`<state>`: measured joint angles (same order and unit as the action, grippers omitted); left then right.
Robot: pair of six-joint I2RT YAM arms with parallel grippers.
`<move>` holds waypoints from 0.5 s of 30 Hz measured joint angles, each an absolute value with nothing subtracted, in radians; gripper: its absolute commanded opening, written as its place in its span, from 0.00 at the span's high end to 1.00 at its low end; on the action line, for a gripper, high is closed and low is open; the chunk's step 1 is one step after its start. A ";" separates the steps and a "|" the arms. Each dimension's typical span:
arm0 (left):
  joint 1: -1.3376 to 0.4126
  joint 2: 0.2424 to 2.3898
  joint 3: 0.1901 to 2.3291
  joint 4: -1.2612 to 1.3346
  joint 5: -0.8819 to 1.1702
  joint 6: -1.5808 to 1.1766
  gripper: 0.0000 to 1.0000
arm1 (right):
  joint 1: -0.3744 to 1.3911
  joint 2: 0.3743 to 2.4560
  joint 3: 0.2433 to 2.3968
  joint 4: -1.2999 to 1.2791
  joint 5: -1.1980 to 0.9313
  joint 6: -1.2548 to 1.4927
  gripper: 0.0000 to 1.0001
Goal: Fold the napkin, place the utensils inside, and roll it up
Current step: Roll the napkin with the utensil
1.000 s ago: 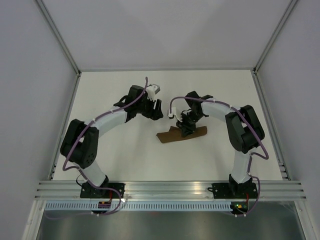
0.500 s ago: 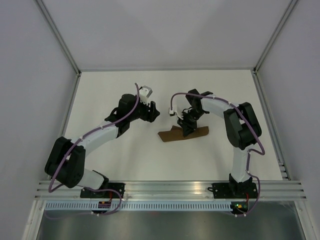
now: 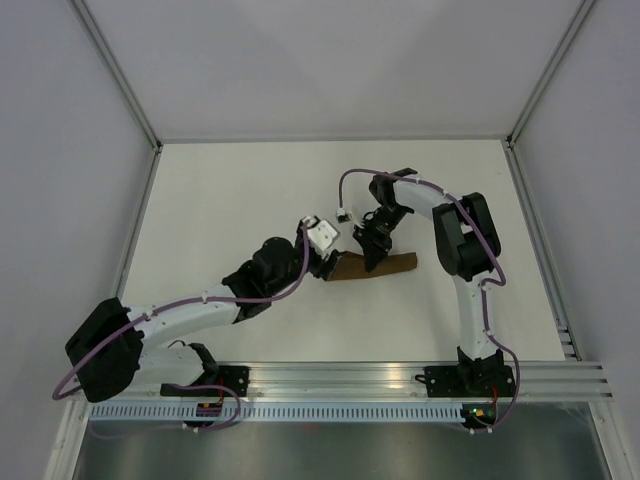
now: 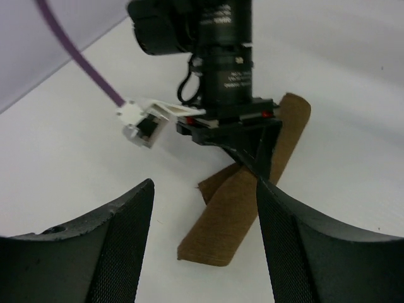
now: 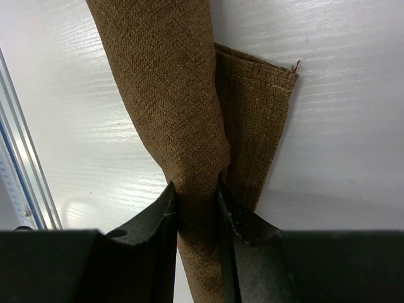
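The brown napkin (image 3: 375, 266) lies rolled into a narrow tube on the white table, with a loose flap (image 5: 255, 120) sticking out beside the roll. My right gripper (image 3: 371, 250) is shut on the roll's middle (image 5: 196, 189), pinching the cloth between both fingers. My left gripper (image 3: 327, 262) is open just short of the roll's left end (image 4: 211, 243), its fingers (image 4: 126, 240) straddling the view of that end without touching it. The utensils are hidden from every view.
White table (image 3: 230, 200) with grey walls on three sides. An aluminium rail (image 3: 340, 378) runs along the near edge. The right arm's wrist and white cable connector (image 4: 140, 120) hang close in front of my left gripper.
My left arm has swung up and right, stretching high across the table until its open gripper reached the roll's left end. The right gripper stayed shut on the napkin.
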<state>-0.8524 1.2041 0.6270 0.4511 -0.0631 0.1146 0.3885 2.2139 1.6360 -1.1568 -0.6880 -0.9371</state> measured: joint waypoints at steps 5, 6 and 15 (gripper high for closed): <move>-1.001 1.361 0.654 0.412 -0.149 0.243 0.28 | 0.382 2.262 1.697 -1.221 -0.704 -0.937 0.76; -1.019 1.391 0.668 0.395 -0.159 0.263 0.28 | 0.381 2.271 1.707 -1.232 -0.707 -0.938 0.76; -1.072 1.634 0.814 0.331 -0.182 0.419 0.27 | 0.371 2.318 1.761 -1.291 -0.730 -0.938 0.72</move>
<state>-1.0718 1.6341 0.8143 0.3309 -0.1818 0.4187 0.3710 2.3177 1.7615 -1.2907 -0.7300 -0.9382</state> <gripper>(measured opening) 0.730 0.319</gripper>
